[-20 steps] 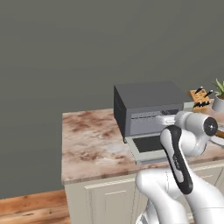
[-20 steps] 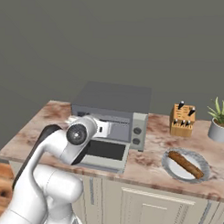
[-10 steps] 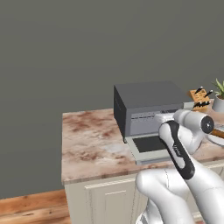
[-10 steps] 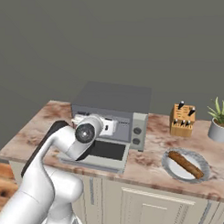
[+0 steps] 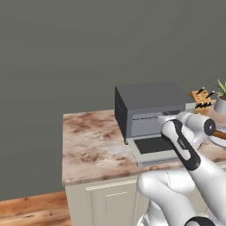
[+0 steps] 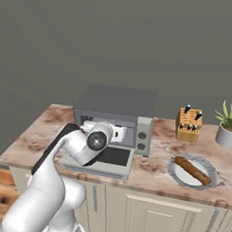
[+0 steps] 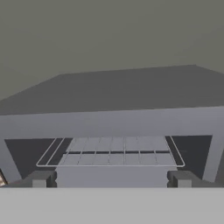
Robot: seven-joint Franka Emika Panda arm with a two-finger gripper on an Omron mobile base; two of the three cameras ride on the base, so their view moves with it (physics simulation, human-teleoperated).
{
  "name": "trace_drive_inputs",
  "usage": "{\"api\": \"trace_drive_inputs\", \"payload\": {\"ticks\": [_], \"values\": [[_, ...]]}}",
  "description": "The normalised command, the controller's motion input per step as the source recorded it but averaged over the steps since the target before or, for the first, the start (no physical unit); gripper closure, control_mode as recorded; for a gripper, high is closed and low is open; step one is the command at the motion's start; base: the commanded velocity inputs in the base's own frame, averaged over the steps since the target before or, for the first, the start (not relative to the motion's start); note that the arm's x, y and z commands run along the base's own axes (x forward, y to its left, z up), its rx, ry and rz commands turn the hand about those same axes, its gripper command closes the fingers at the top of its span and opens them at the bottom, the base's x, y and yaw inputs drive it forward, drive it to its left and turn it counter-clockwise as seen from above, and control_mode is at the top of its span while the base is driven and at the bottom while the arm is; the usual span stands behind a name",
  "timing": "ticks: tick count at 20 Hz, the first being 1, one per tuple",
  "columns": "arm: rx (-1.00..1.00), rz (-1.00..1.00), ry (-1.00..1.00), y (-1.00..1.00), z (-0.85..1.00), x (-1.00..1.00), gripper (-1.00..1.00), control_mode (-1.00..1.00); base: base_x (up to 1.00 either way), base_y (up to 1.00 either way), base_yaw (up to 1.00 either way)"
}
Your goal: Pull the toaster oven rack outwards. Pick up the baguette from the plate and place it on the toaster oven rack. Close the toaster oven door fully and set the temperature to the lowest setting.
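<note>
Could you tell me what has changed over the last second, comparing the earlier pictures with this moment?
The arm has carried the open gripper rightwards along the toaster oven front, and it now faces the rack inside. Nothing was grasped or released. The door stays folded down, the baguette still lies on its plate, and the rack is still inside the oven.

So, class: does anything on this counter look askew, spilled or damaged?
Nothing stands out. The toaster oven sits square with its door dropped open, the rack lies level inside, and the baguette rests on its plate.
</note>
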Motion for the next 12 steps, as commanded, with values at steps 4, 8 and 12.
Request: {"api": "trace_drive_inputs", "payload": {"ticks": [4, 8, 12], "values": [[0.0, 0.0, 0.0, -0.1, -0.11, 0.0, -1.0, -1.0, 0.0, 0.0, 0.0], [0.0, 0.0, -0.07, -0.05, -0.03, 0.01, -1.0, -1.0, 0.0, 0.0, 0.0], [0.0, 0.0, -0.05, 0.0, -0.03, 0.02, -1.0, -1.0, 0.0, 0.0, 0.0]]}}
